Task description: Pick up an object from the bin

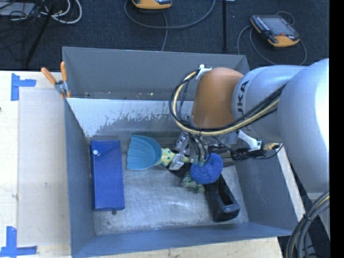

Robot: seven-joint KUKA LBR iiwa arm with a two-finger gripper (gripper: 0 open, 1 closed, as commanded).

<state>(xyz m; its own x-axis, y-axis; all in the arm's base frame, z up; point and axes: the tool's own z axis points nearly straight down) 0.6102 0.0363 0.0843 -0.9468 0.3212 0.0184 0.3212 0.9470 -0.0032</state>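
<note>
1. Near the middle of the bin [156, 90], a little toward its right wall, the pincer [189, 157] sits low over the floor. It hangs under the arm's orange cover [215, 95] and the looped cables [177, 109] (both are parts of the robot).
2. Whether the pincer is apart or together cannot be told, because the cover and wrist hide most of it. Nothing can be seen clamped in it.
3. Two things lie closest to the pincer. One is the shell-shaped scoop [142, 152], pale blue, whose yellow handle [167, 156] points right and ends just at the pincer. The scoop's fan lies toward the bin's left wall, about midway between the far and near walls.
4. The other is the bristly ball [207, 169], deep blue, just beside the pincer on the side of the near right corner. Whether the two touch is unclear.
5. A small greenish thing [189, 183] lies on the floor just beside the ball, toward the near wall, and is too small to identify.
6. A black block [221, 200] lies slantwise from under the ball toward the near right corner.
7. A blue box [107, 173] lies flat along the left wall, well apart from the pincer (its long side runs parallel to that wall).
8. The arm [301, 122] comes in over the bin's right rim.
</note>
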